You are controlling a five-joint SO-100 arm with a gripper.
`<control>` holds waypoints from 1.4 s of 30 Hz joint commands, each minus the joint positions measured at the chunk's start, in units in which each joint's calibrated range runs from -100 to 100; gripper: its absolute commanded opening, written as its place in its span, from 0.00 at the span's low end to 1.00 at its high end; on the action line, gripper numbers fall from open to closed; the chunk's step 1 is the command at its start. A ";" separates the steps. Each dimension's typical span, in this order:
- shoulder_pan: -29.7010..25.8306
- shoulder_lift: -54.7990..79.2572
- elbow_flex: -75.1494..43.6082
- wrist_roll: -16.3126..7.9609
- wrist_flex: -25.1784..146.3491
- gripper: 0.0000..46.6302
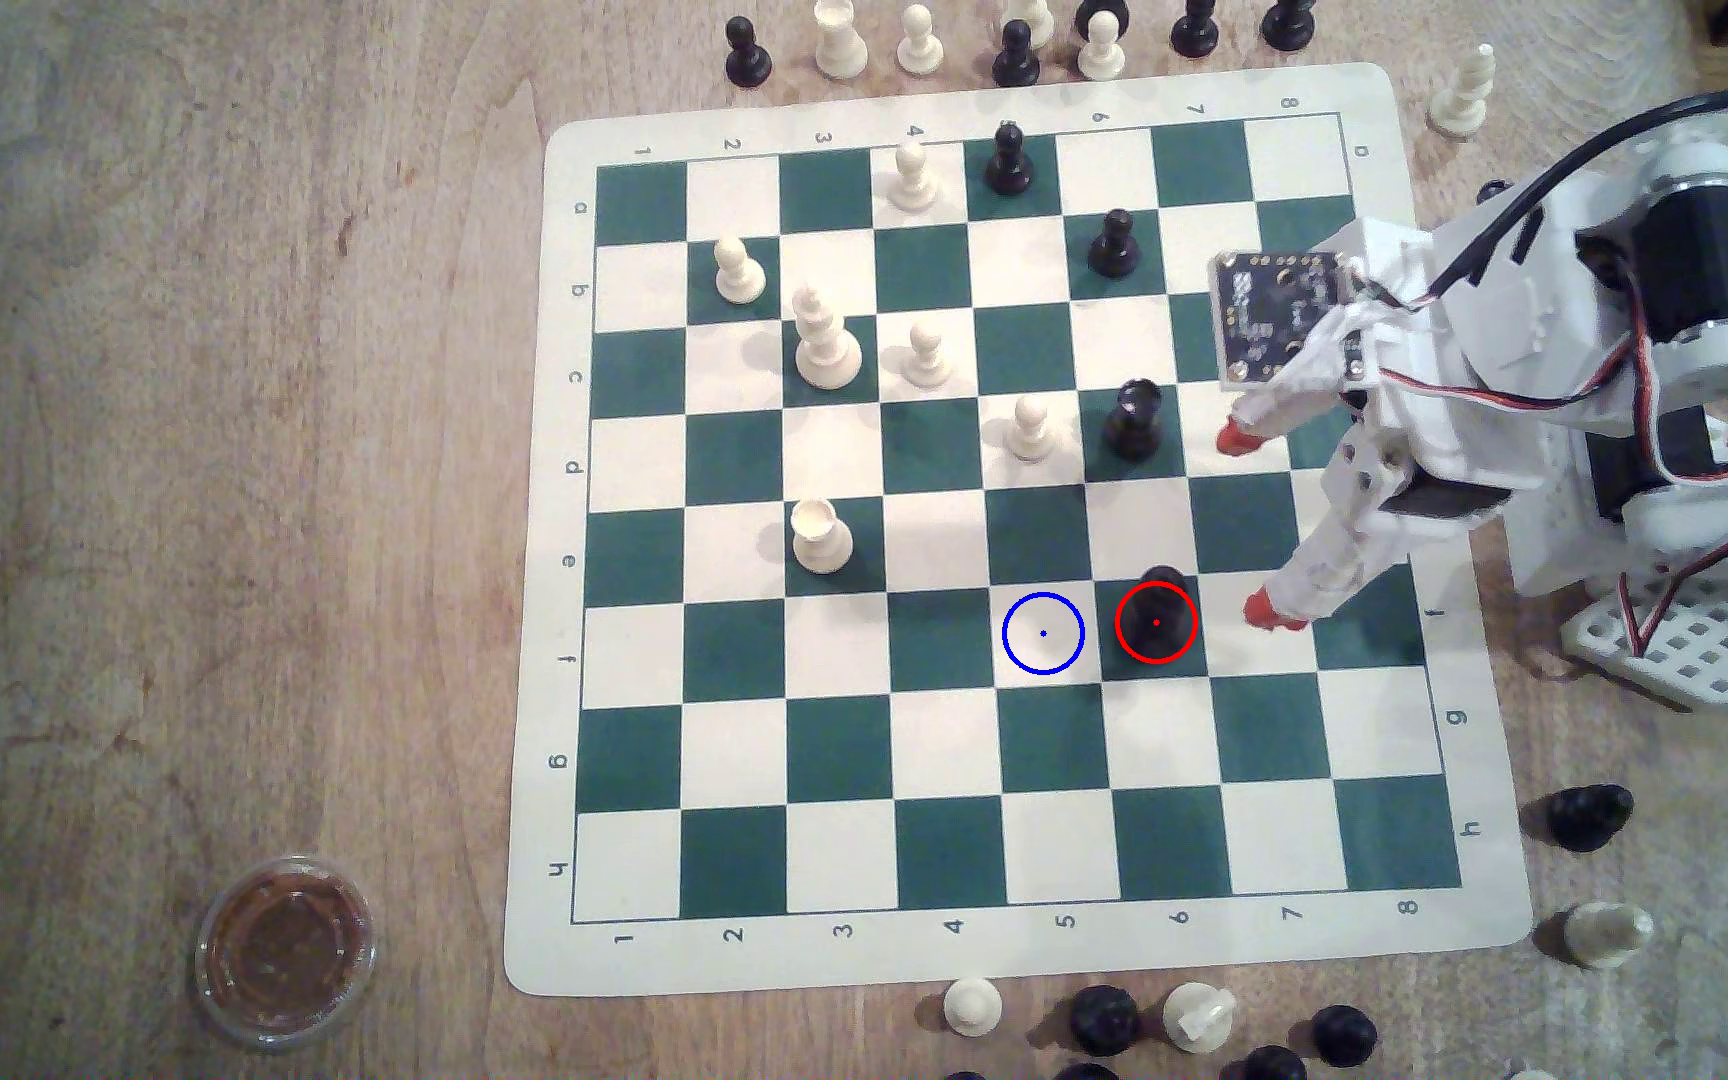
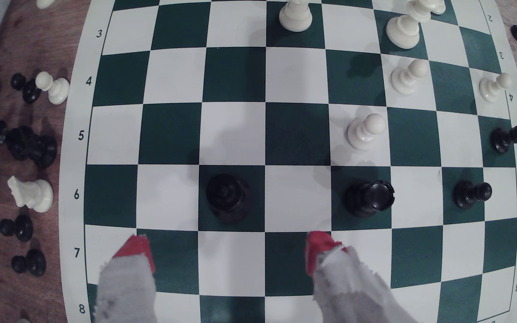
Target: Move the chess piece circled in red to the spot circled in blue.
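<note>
In the exterior view the piece point(image 1: 1158, 613) stood upright on the red-ringed dark square, and the spot point(image 1: 1043, 633) was the cream square touching it on the exterior view's left. The arm reached in from the exterior view's right, low over the board point(image 1: 953, 955), its fingers point(image 1: 1249, 524) spread wide with nothing in them. One red tip point(image 1: 1273, 611) sat just beside the piece; the other hung near the cup-topped black piece point(image 1: 1134, 417). To do the grasp well, I judged the arm should swing until the piece sat midway between the tips, then close low on the body, clear of that neighbour.

In the wrist view the piece point(image 2: 230, 198) stood ahead of the fingers point(image 2: 227, 247), not yet between them. The wrist pointed steeply down, both tips point(image 2: 135, 248) short of the piece's row. A straight advance seemed enough; the lift could be small, since the spot point(image 2: 230, 133) lay bare just beyond.
</note>
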 commanded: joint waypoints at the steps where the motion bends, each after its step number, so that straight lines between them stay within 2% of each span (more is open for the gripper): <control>1: -1.46 0.40 -1.22 1.03 -0.56 0.55; 5: -2.63 0.23 5.03 1.90 -6.04 0.48; 7: -3.26 3.63 5.49 1.95 -6.95 0.42; 16: -3.65 9.06 5.58 2.78 -9.73 0.31; 34: -4.75 19.59 6.30 2.59 -19.07 0.31; 42: -5.29 21.71 6.39 2.49 -20.79 0.28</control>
